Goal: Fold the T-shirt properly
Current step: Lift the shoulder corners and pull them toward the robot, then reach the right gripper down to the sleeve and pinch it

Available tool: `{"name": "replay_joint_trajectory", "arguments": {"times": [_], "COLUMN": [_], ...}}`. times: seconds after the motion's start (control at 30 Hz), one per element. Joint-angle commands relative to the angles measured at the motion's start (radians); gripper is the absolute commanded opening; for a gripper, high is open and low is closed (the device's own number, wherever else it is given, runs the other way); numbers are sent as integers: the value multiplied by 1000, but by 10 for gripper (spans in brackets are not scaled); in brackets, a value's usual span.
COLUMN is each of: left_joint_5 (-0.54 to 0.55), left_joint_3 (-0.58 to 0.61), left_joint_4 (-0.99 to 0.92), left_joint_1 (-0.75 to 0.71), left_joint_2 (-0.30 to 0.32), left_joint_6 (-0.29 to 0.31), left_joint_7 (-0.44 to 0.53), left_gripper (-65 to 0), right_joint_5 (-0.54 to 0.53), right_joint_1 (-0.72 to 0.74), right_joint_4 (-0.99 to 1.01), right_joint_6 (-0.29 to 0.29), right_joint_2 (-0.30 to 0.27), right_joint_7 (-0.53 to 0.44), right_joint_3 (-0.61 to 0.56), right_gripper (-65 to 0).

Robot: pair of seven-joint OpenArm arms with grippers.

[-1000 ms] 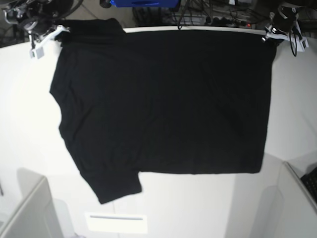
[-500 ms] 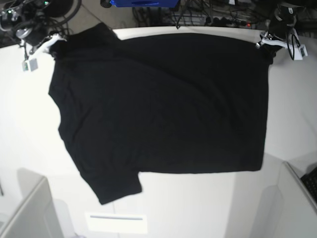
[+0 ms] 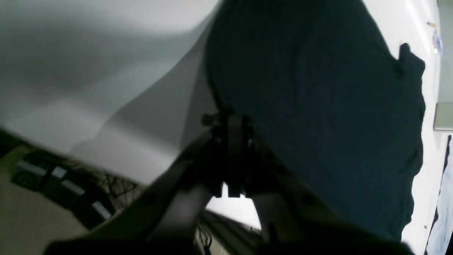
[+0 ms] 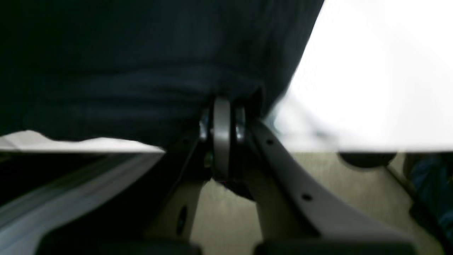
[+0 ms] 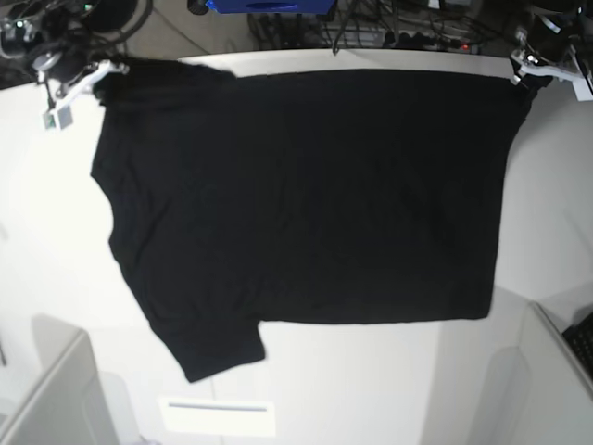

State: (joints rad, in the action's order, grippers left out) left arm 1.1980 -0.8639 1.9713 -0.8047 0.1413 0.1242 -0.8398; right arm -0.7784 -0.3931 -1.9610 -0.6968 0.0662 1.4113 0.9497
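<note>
Base overhead; wrist cams close, T-shirt [image 5: 306, 195] shared

Place: a robotics lab or test bench, not a home.
Work area: a wide, plain white surface [image 5: 371, 389] fills the base view, with no household furnishings around it.
Far edge: tangled black cables [image 5: 371, 32] and a power strip with a red light lie on the floor beyond the surface, next to a blue box [image 5: 269, 6].
Near corners: grey partition panels [image 5: 51, 399] stand at the near left and near right.
Near right: the edge of a keyboard [image 5: 582, 338] shows behind the panel.
Floor: a plain beige floor [image 4: 354, 177] shows in the right wrist view.
</note>
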Motion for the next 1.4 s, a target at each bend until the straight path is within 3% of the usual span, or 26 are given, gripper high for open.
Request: {"name": "replay_joint_trajectory", "arguments": {"times": [0.0, 0.2, 0.43, 0.73, 1.0, 1.03, 1.17, 1.3, 1.37], "left_joint_5": [12, 15, 139, 139, 136, 135, 133, 130, 108], "left_joint_3": [-18, -10, -10, -16, -18, -18, -13, -13, -10], "left_joint_4": [16, 21, 32, 32, 26, 24, 21, 0, -20], "left_joint_1": [-23, -29, -14, 74, 176, 189, 241, 287, 308], "left_joint_2": [10, 11, 50, 57, 57, 57, 57, 59, 59], "left_joint_6": [5, 5, 1, 1, -2, -8, -126, -134, -136], "left_joint_7": [17, 17, 17, 17, 17, 17, 17, 17, 15], "left_gripper": [-650, -650, -650, -650, -650, -650, -650, -650, -650], "right_joint_5": [-14, -14, -16, -16, -14, -14, -14, -11, -11], "right_joint_1": [-13, -30, 19, 128, 224, 230, 267, 300, 313], "right_joint_4": [-13, -13, -18, -13, 38, 50, 64, 67, 84], "right_joint_6": [-1, -1, -1, -1, 19, 24, 32, 36, 70], "right_joint_2": [-10, -10, -16, -12, -19, -19, -21, -21, -21], "right_joint_7": [-15, -15, -15, -15, -15, -15, -15, -15, -15], "right_joint_3": [4, 4, -34, -142, -137, -137, -139, -139, -139], "right_gripper": [-650, -650, -650, -650, -650, -650, -650, -650, -650]}}
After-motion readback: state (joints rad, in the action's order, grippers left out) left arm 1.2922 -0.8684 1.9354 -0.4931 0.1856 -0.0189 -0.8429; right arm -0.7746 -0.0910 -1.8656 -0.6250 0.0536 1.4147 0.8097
